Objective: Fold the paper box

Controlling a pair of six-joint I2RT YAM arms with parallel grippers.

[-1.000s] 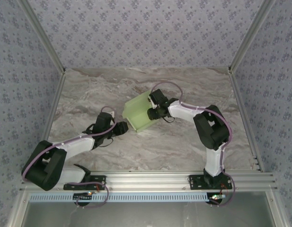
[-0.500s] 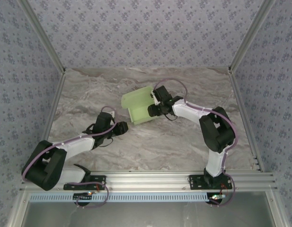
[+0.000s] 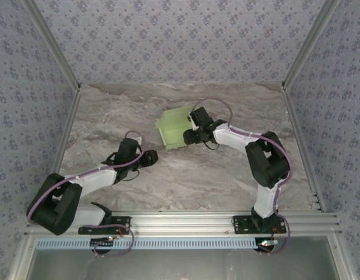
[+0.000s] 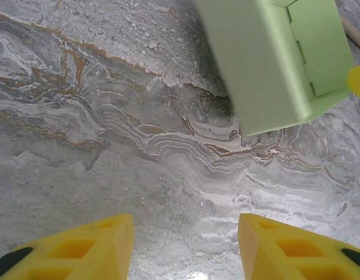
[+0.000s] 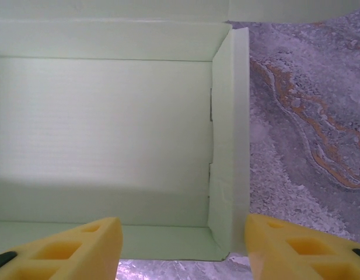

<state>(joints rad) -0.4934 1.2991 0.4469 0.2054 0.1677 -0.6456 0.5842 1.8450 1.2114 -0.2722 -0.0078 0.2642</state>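
Observation:
The paper box (image 3: 172,129) is pale green card and lies on the marble table, back of centre, its open side up. In the right wrist view I look into its hollow inside (image 5: 104,122), with one side wall (image 5: 229,146) standing up. My right gripper (image 3: 189,132) is at the box's right edge, open. Its fingers (image 5: 182,251) straddle the box's near corner without pinching it. My left gripper (image 3: 152,157) is open over bare marble, short of the box's near-left corner (image 4: 267,64), and nothing lies between its fingertips (image 4: 185,248).
My right arm's thin tan cable shows just past the box. Metal frame posts and patterned walls close in the table (image 3: 109,116) on three sides. Bare marble lies left of the box and in front of it.
The box has turned slightly and moved a little farther back. My right gripper's jaws have spread wider. The left arm has not moved.

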